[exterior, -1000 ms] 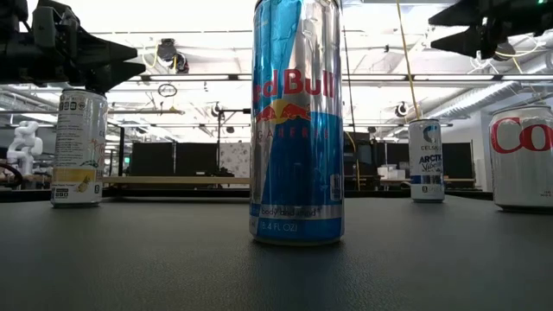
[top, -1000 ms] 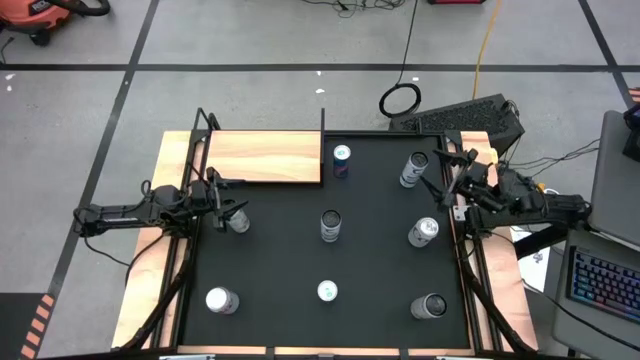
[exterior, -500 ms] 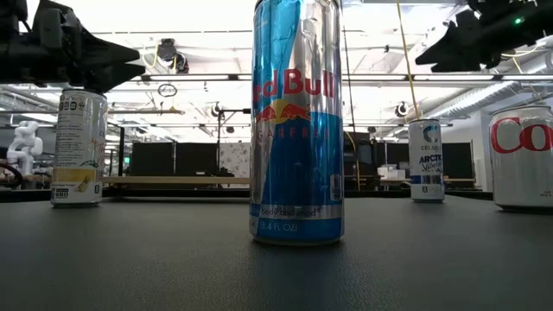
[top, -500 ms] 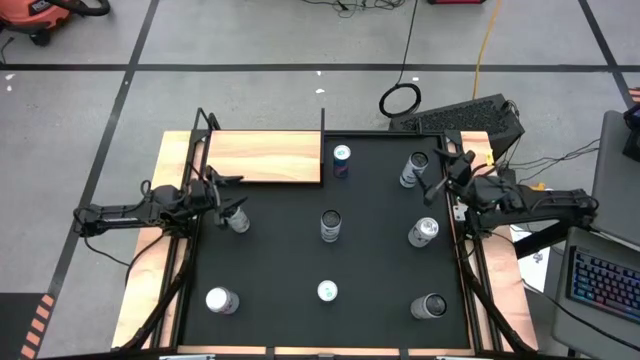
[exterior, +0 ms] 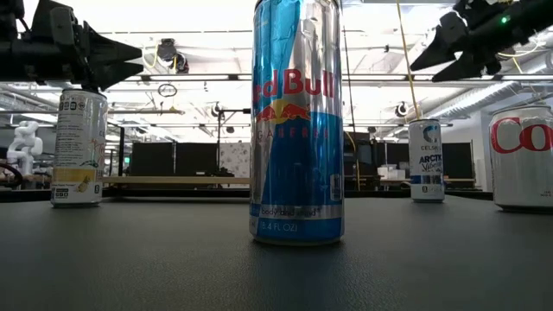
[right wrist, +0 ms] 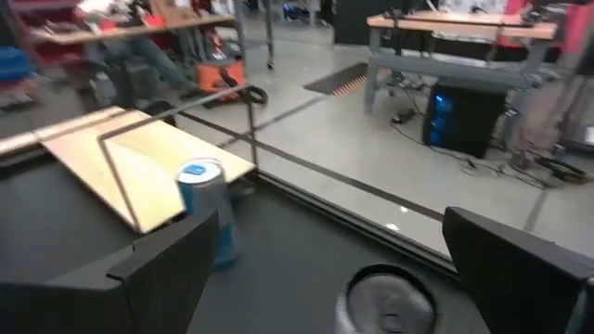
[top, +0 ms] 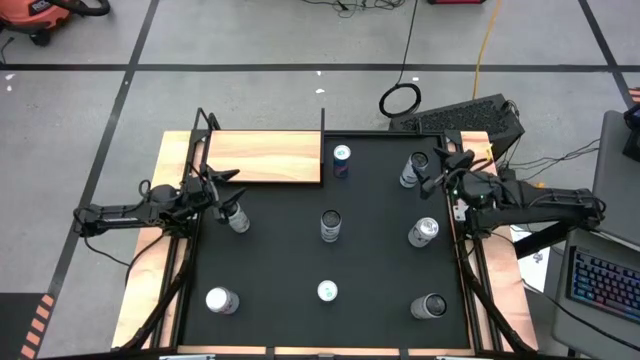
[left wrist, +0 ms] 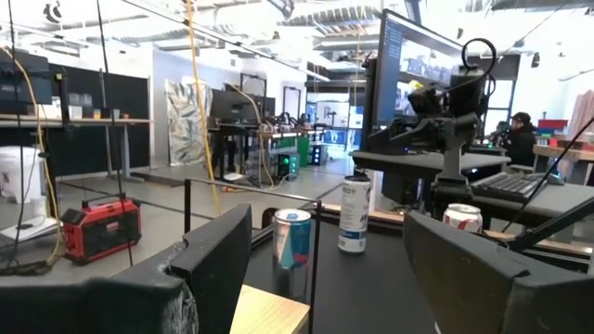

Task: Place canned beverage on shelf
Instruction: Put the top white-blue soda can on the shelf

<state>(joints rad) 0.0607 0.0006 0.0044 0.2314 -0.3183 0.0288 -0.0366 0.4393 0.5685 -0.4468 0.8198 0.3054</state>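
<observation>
I held my left tool spread and empty above the white can, pointing level, my right tool spread beside the silver can, the flat light-wood shelf bare at the bench's far-left corner.

Grey floor, black tape lines; red vacuum.

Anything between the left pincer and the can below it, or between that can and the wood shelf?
Nothing visible. The left pincer is open, above the white-labelled can at the left of the black mat. The flat light-wood shelf lies just behind it, bare; only its thin black corner upright stands close.
</observation>
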